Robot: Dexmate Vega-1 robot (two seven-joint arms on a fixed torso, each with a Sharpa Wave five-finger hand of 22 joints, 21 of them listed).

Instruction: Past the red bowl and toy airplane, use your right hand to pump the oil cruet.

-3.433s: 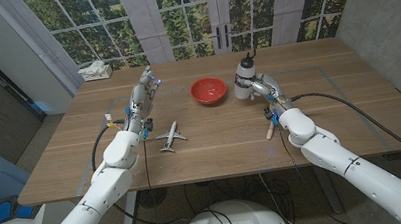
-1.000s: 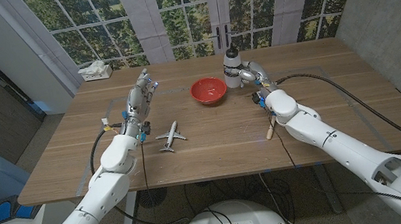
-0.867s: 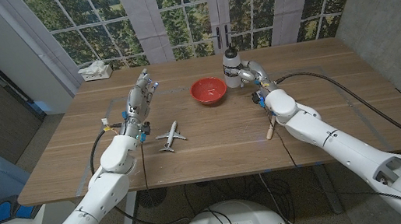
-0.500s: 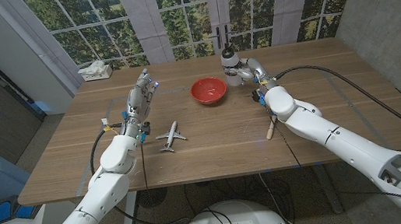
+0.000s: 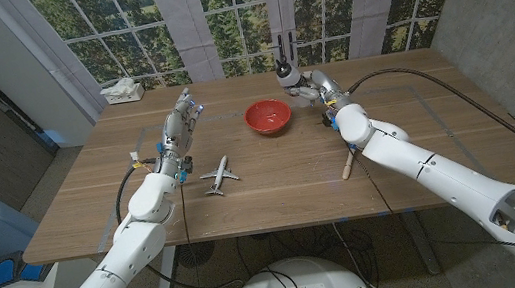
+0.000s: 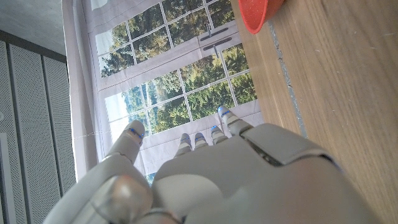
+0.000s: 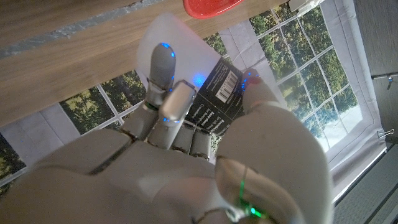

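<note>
A: Two hands on the list; going left to right, what is the left hand (image 5: 181,122) doing?

B: Standing near the table's (image 5: 274,187) left side, fingers apart and pointing toward the far edge, holding nothing. The left wrist view is showing the same spread fingers (image 6: 225,118).

A: Next?

B: The plane (image 5: 220,176), lying near the front, then the bowl (image 5: 267,116) sitting behind it, mid-table.

A: And the cruet (image 5: 290,76)?

B: Held in the air just right of and behind the bowl, apparently leaning, with its black pump pointing up. The right hand (image 5: 315,85) is wrapping the body; in the right wrist view its fingers (image 7: 163,65) are lying across the white bottle (image 7: 186,68) and its label.

A: Item: how should the pumping go?

B: My judgement: the bottle is wanting to be tipped further toward the bowl. Then the grip is staying firm on the body while the hand is tipping the bottle to pour from its spout.
</note>
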